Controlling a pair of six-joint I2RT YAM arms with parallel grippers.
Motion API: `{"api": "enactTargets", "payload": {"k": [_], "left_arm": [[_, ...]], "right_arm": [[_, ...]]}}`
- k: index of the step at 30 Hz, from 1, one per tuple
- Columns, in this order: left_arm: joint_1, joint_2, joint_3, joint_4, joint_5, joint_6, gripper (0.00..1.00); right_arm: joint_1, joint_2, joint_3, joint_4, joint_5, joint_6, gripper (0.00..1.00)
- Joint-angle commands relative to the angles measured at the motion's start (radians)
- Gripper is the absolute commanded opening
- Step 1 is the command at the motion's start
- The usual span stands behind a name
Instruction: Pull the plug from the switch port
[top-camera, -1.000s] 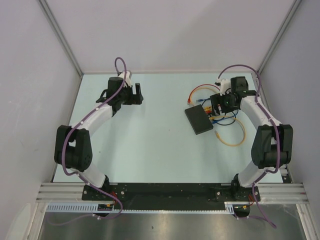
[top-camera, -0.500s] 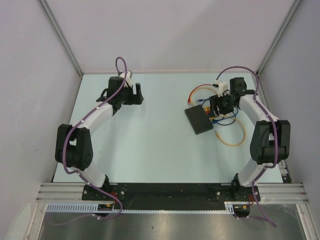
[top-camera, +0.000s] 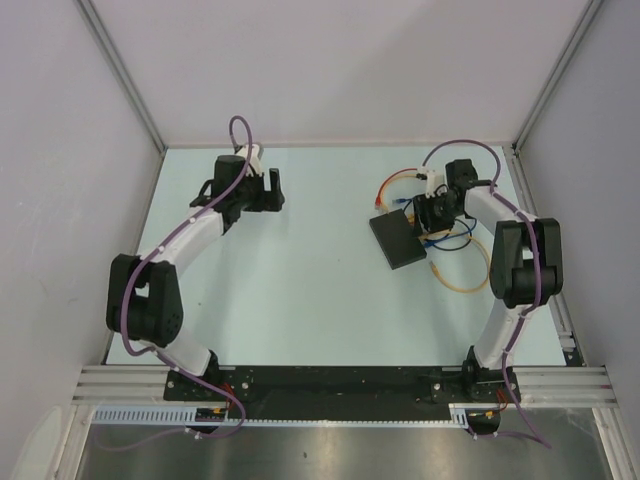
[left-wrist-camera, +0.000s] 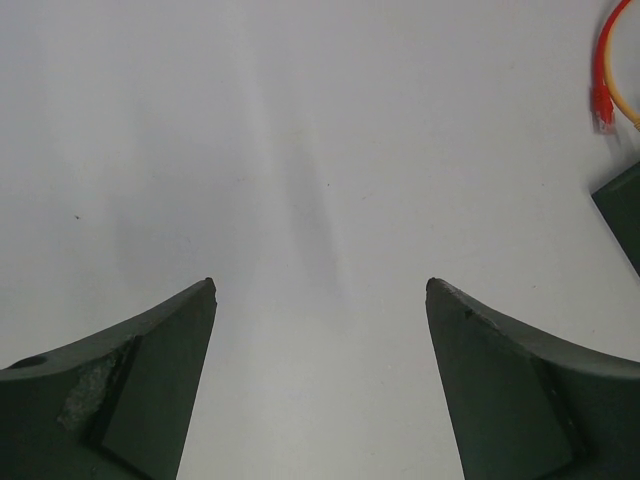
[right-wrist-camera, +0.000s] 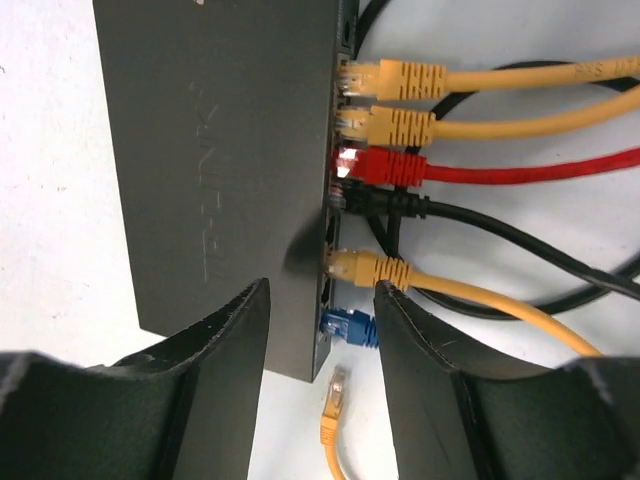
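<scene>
Switch (top-camera: 397, 242) lies flat on pale table (top-camera: 300, 290), far-right area. Its long axis runs diagonally, far-left to near-right, w/ the port edge facing right. R arm is bent sharply at the elbow, wrist reaching left over the ports. The right gripper (right-wrist-camera: 320, 288) has jaws part-open, straddling the port edge by the blue plug (right-wrist-camera: 350, 325) – contact unclear. L arm stretches far; left gripper (left-wrist-camera: 320, 285) gapes wide, holding nothing. Switch is matte black w/ embossed lettering – yellow plugs (right-wrist-camera: 405, 77) and red plug (right-wrist-camera: 385, 165) have ribbed boots.

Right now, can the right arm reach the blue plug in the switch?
Probably yes: the blue plug shows uncovered between the right fingers at the edge of the switch; a yellow plug sits close beside it.
</scene>
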Motion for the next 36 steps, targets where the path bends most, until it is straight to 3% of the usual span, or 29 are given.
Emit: {"api": "enactTargets", "payload": {"k": [1,13,19,24,28,36], "left_arm": [[-0.006,-0.070,-0.032,0.033,-0.018,0.023,0.90],[-0.006,-0.096,-0.067,0.056,-0.021,0.017,0.91],[-0.006,-0.096,-0.067,0.058,-0.027,0.023,0.91],[-0.006,-0.083,-0.061,0.058,-0.007,0.011,0.91],[-0.006,-0.070,-0.052,0.056,0.004,0.005,0.91],[-0.006,-0.078,-0.046,0.047,-0.018,0.026,0.91]], "right_arm": [[0.026,0.018,0.043,0.032,-0.003,0.000,0.51],[0.086,0.055,0.051,0.071,-0.003,0.054,0.49],[0.049,0.017,0.052,0.112,0.092,0.077,0.50],[0.026,0.014,0.052,0.098,0.114,0.027,0.60],[0.017,0.037,0.052,0.107,0.088,0.005,0.67],[0.020,0.080,0.060,0.031,-0.021,-0.020,0.65]]}}
